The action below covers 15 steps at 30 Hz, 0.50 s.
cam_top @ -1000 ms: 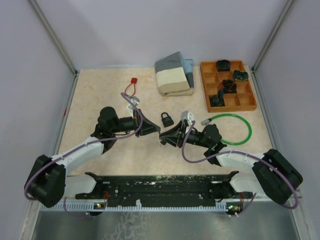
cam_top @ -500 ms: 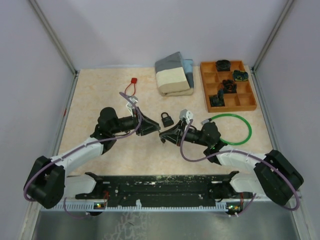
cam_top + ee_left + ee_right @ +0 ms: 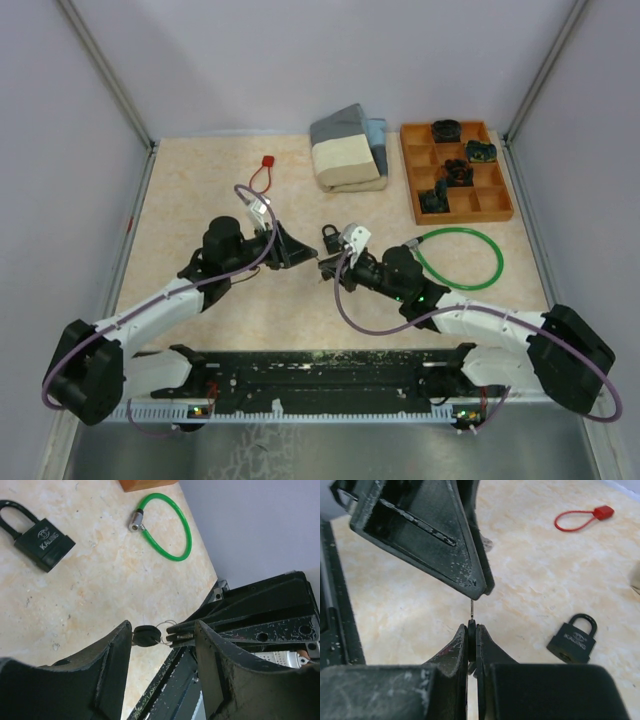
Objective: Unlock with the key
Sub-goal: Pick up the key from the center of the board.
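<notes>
The key's black head (image 3: 472,631) is pinched between the fingertips of my right gripper (image 3: 472,626), its thin blade pointing up toward the left gripper's finger (image 3: 445,540). In the left wrist view the same key (image 3: 146,635) and its wire ring hang between the spread jaws of my left gripper (image 3: 162,627), close to one jaw, with a gap to the other. The black padlock (image 3: 333,237) lies shut on the table just beyond both grippers, also seen as a padlock (image 3: 44,542) and padlock (image 3: 572,639). From above, the left gripper (image 3: 296,252) and right gripper (image 3: 324,265) nearly meet.
A green cable loop (image 3: 460,258) lies behind the right arm. A wooden compartment tray (image 3: 490,205) with dark parts stands at the back right, folded cloths (image 3: 348,150) at the back middle, and a red tag loop (image 3: 265,165) at the back left.
The left gripper has opened and let go of the key and drawn back a little. The right gripper has shut on the key's head and has turned a little.
</notes>
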{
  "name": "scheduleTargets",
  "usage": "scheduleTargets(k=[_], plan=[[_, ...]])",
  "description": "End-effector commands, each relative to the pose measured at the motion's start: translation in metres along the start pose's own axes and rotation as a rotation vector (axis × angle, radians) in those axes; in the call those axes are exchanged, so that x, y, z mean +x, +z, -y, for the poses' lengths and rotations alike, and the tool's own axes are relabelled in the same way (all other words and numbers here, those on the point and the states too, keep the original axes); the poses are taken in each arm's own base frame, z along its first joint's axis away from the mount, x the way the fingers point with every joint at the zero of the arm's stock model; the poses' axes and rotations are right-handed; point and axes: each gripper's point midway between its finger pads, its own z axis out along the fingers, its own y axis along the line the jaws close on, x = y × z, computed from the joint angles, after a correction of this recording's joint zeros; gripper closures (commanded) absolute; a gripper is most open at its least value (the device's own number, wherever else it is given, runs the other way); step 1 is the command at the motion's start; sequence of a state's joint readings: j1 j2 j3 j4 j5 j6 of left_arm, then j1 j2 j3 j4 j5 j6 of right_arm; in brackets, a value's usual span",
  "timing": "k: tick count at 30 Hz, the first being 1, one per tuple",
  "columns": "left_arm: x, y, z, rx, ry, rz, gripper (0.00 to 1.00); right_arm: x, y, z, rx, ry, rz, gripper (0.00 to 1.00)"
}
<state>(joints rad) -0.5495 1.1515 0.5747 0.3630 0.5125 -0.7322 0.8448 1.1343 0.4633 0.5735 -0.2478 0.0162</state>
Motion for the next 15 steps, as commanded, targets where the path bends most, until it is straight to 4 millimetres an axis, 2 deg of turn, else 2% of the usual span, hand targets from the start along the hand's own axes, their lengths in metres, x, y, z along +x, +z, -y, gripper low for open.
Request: scheduleTargets(k=[1, 5, 15], plan=[[-0.010, 0.001, -0.001, -0.076, -0.084, 0.050, 0.42, -0.020, 0.005, 0.030, 0.197, -0.085, 0.008, 1.00], [-0.012, 0.003, -0.008, -0.112, -0.129, 0.075, 0.45, -0.019, 0.007, 0.029, 0.232, -0.120, -0.011, 1.00], [-0.007, 0.022, -0.006, -0.084, -0.198, 0.047, 0.49, -0.009, 0.014, 0.028, 0.312, -0.232, -0.081, 1.00]])
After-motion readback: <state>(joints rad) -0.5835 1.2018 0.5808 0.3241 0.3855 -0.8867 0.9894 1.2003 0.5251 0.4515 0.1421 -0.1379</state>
